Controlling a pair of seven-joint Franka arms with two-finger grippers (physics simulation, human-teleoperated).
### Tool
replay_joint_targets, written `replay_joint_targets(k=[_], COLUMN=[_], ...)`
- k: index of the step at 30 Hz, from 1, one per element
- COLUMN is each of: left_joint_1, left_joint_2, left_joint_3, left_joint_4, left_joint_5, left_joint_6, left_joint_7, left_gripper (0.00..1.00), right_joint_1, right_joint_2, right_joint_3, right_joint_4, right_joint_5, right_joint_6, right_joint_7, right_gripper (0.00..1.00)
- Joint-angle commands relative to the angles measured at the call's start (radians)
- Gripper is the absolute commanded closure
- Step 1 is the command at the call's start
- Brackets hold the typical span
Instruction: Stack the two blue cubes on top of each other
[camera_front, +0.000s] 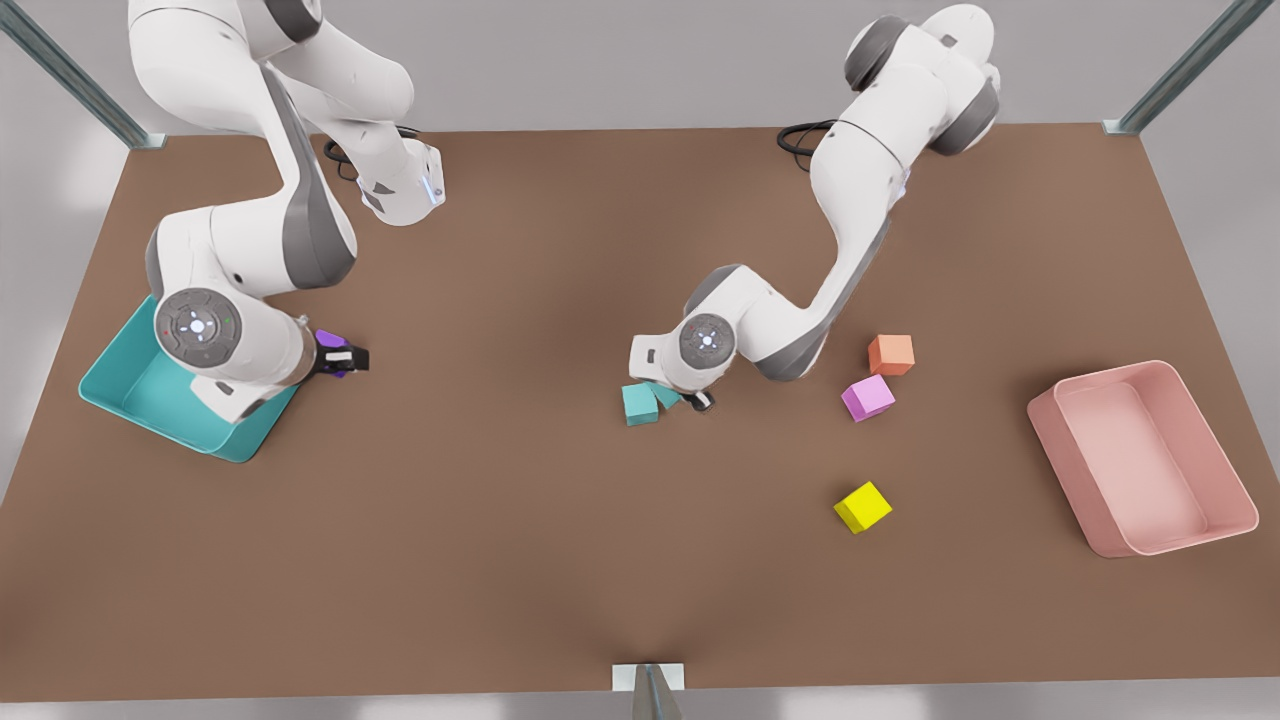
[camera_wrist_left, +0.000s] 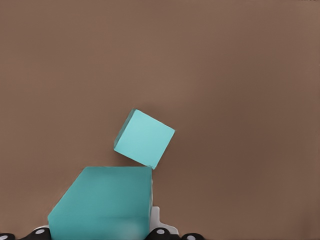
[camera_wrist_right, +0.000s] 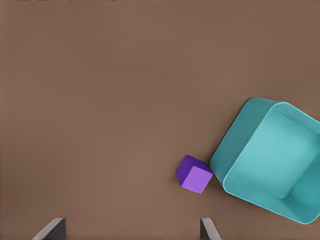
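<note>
1. At the front view's left, we see a teal tray (camera_front: 128, 398) on the brown table (camera_front: 500, 550), partly under one arm.
2. That arm carries the right gripper (camera_front: 345, 358), which hangs above the table just beside the tray. Its jaws are spread wide and hold nothing.
3. A purple cube (camera_wrist_right: 194, 174) lies on the table under this gripper, just beside the tray's wall.
4. Near the table's middle sit the two blue cubes (camera_front: 640, 404). They are matte teal-turquoise, plain-faced, and alike in size.
5. In the left wrist view, one of them, the held cube (camera_wrist_left: 102, 202), sits close to the camera between the fingers (camera_wrist_left: 161, 232), so the jaws are clamped on it.
6. The other cube (camera_wrist_left: 144, 138) rests on the table, turned at an angle to the held cube. Its corner meets the held cube's edge in that view, but we cannot tell if they touch.
7. The left gripper (camera_front: 703, 402) is low over the table, right beside the pair.
8. Further towards the front view's right lie an orange cube (camera_front: 891, 354), a pink cube (camera_front: 867, 397) and a yellow cube (camera_front: 862, 506).
9. A pink tray (camera_front: 1240, 500) stands at the far right.
</note>
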Motion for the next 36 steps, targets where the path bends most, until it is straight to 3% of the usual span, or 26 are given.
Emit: replay_joint_targets(k=[1, 9, 19, 20, 27, 31, 32, 33, 34, 36], left_joint_1=[-0.032, -0.038, -0.049, -0.05, -0.041, -0.039, -0.03, 0.048, 0.172, 0.393], left_joint_2=[0.007, 0.071, 0.137, 0.139, 0.1, 0.034, -0.007, -0.009, -0.012, -0.055], left_joint_3=[-0.002, 0.002, 0.003, 0.003, -0.006, -0.012, -0.009, -0.011, -0.011, -0.009], left_joint_4=[0.004, 0.016, 0.067, 0.065, 0.067, 0.156, 0.208, 0.367, 0.452, 0.464], left_joint_5=[-0.006, 0.004, 0.027, 0.04, 0.011, 0.016, 0.016, 0.016, 0.025, 0.074], left_joint_6=[-0.035, 0.161, 0.178, 0.177, 0.106, -0.19, -0.354, -0.596, -0.718, -0.725], left_joint_7=[-1.017, -1.023, -1.029, -1.029, -1.05, -1.066, -1.061, -0.997, -0.85, -0.529], left_gripper=[0.29, 0.29, 0.29, 0.0, 0.0, 0.0, 0.0, 0.0, 0.0, 0.0], right_joint_1=[-0.001, 0.0, -0.001, -0.001, 0.0, -0.001, -0.001, 0.002, 0.0, 0.005], right_joint_2=[0.008, 0.008, 0.01, 0.01, 0.015, 0.015, 0.015, 0.015, 0.015, 0.022], right_joint_3=[0.001, 0.001, 0.001, 0.001, -0.001, -0.001, -0.001, 0.001, -0.001, -0.001], right_joint_4=[0.014, 0.012, 0.012, 0.011, 0.008, 0.011, 0.009, 0.018, 0.02, 0.046], right_joint_5=[0.002, -0.004, 0.002, 0.002, -0.004, -0.006, -0.006, -0.004, -0.003, -0.006], right_joint_6=[-0.003, -0.006, -0.008, -0.008, -0.008, -0.008, -0.008, -0.006, -0.005, -0.014], right_joint_7=[-0.043, -0.04, -0.045, -0.043, -0.029, -0.045, -0.043, -0.022, -0.038, -0.034], right_gripper=[0.0, 0.0, 0.0, 0.0, 0.0, 0.0, 0.0, 0.0, 0.0, 0.0])
